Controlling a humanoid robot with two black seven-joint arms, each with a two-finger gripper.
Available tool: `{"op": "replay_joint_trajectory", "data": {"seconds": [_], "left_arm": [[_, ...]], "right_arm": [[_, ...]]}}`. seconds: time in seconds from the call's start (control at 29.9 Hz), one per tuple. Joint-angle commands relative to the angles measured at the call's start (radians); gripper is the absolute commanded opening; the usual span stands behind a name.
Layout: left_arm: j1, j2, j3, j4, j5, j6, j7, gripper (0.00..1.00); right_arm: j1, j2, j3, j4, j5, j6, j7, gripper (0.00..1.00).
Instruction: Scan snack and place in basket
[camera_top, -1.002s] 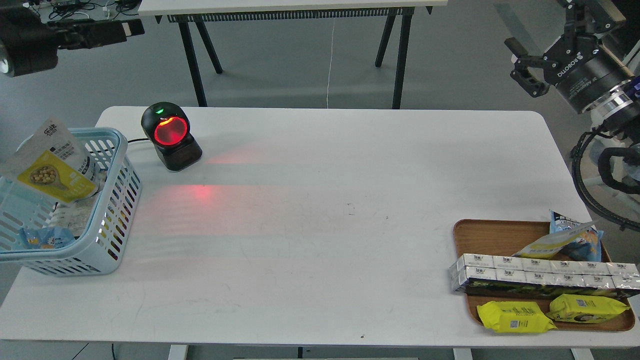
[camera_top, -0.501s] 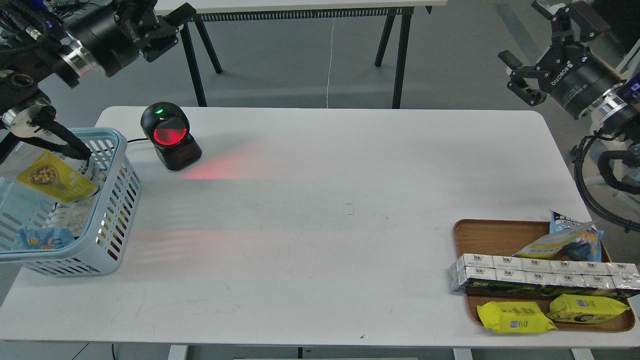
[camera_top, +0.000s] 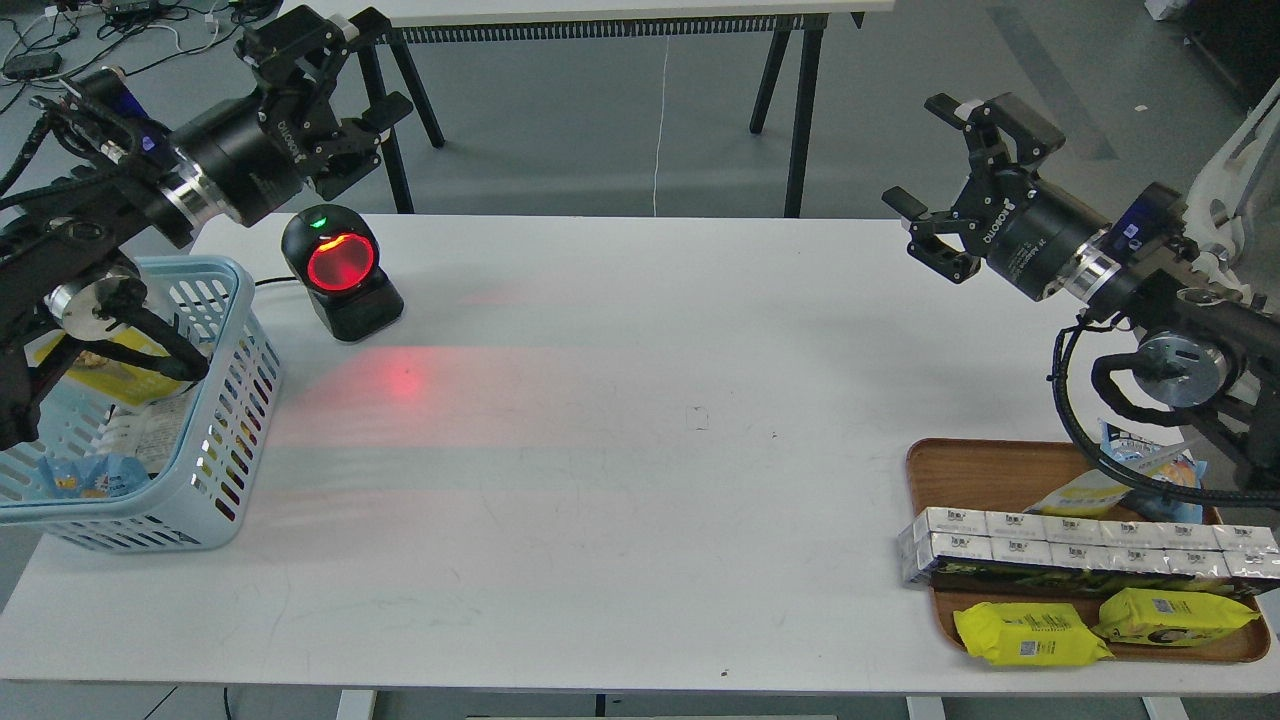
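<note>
The basket looks like light blue plastic, the tray brown wood, the table matt white, the scanner glossy black plastic.

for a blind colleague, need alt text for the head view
Both grippers, left and right, hang open and empty over a white table; the snack sits in the blue basket beside a red-lit scanner.

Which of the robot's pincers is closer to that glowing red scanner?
The left pincer: it hangs open just above and behind the scanner. The right pincer, also open, is far off across the table.
</note>
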Motion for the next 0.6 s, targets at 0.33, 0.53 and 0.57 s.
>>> {"op": "replay_joint_trajectory", "data": {"seconds": [0.33, 0.53, 0.57], "left_arm": [[0.031, 0.035, -0.019, -0.005, 0.023, 0.000, 0.000, 0.85], [0.030, 0.031, -0.025, -0.005, 0.043, 0.000, 0.000, 0.85], [0.030, 0.031, -0.030, -0.005, 0.043, 0.000, 0.000, 0.85]], "right_arm": [[0.013, 0.018, 0.004, 0.098, -0.051, -0.002, 0.000, 0.99], [0.021, 0.030, 0.023, 0.085, -0.039, -0.015, 0.000, 0.99], [0.021, 0.035, 0.024, 0.084, -0.039, -0.022, 0.000, 0.99]]}}
